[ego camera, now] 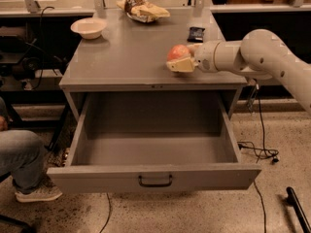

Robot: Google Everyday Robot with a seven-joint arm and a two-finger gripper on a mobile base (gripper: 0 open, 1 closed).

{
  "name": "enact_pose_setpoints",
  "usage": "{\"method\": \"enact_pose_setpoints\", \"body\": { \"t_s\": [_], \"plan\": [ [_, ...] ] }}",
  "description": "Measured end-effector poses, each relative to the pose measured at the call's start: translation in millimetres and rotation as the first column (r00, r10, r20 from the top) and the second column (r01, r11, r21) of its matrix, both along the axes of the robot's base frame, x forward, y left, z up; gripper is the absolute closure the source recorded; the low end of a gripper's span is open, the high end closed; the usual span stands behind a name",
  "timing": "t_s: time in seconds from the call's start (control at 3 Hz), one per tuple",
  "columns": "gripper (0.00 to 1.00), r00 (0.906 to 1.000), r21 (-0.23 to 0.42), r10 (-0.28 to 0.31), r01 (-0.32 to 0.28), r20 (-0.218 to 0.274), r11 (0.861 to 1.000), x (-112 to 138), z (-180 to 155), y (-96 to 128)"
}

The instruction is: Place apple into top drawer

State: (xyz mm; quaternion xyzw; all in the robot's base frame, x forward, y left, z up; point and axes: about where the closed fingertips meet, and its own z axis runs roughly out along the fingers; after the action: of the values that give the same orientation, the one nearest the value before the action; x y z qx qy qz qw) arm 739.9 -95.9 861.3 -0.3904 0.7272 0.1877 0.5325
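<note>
The pinkish-red apple point(178, 51) is on the right part of the grey cabinet top point(126, 57), near its front edge. My gripper point(178, 57) reaches in from the right and is closed around the apple, with one pale finger point(181, 65) in front of it and the other behind. The apple still rests on the surface. The top drawer point(97, 176) is pulled fully out below, open and empty, with its dark handle point(155, 181) centred on the front panel.
A beige bowl point(88, 27) sits at the back left of the top, a snack bag point(142, 8) at the back centre, and a dark packet point(196, 33) behind my gripper. A person's leg and shoe point(22, 164) are at the left. Cables point(257, 149) lie on the floor at the right.
</note>
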Motion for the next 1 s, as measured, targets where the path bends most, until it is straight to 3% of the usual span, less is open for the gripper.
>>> {"method": "enact_pose_setpoints", "body": {
  "t_s": [0.33,0.67,1.0],
  "plan": [
    [0.93,0.998,-0.023,0.041,-0.04,0.048,0.999,-33,21,-7],
    [1.0,0.9936,-0.086,0.099,-0.095,0.053,0.992,-78,39,-20],
    [1.0,0.975,-0.157,0.222,-0.219,0.001,0.963,-120,43,-19]
  ]
}}
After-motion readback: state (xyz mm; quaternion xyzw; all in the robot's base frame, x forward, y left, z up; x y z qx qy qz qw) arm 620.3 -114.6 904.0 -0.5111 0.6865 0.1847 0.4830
